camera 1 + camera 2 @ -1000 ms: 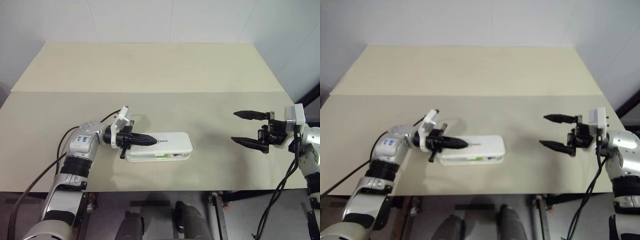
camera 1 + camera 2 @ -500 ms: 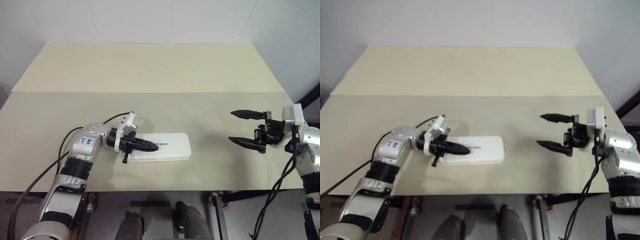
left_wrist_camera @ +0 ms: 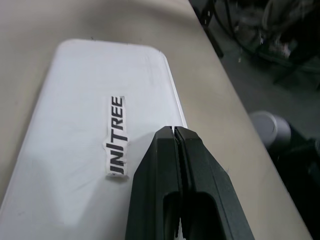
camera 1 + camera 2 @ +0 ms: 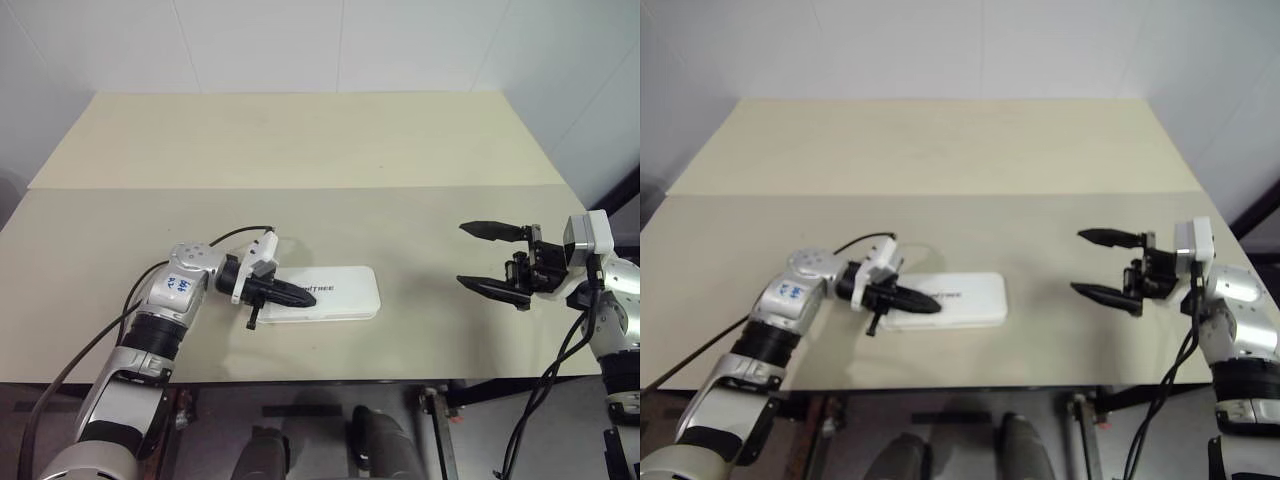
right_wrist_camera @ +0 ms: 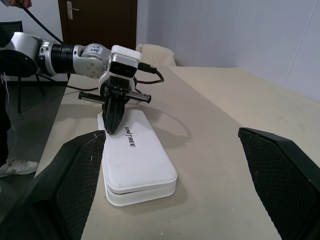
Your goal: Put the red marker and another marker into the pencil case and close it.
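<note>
The white pencil case [image 4: 335,293] lies shut and flat near the table's front edge, "UNITREE" lettering [image 3: 116,142] on its lid. My left gripper [image 4: 306,296] is shut, its tips resting on the left part of the lid beside the lettering, holding nothing. The left wrist view has the two black fingers [image 3: 192,170] pressed together over the lid. My right gripper [image 4: 461,254] hangs open and empty well to the right of the case, pointing toward it. The red marker and the other marker are hidden.
The pale table [image 4: 300,140] has a seam [image 4: 400,185] across its middle, with wide bare room behind and to the right of the case. A black cable [image 4: 235,235] loops from my left wrist. The front edge [image 4: 330,380] runs close below the case.
The case lid, slightly ajar a second ago, now lies flat and shut. My left gripper tilted lower onto it. The right gripper stayed in place.
</note>
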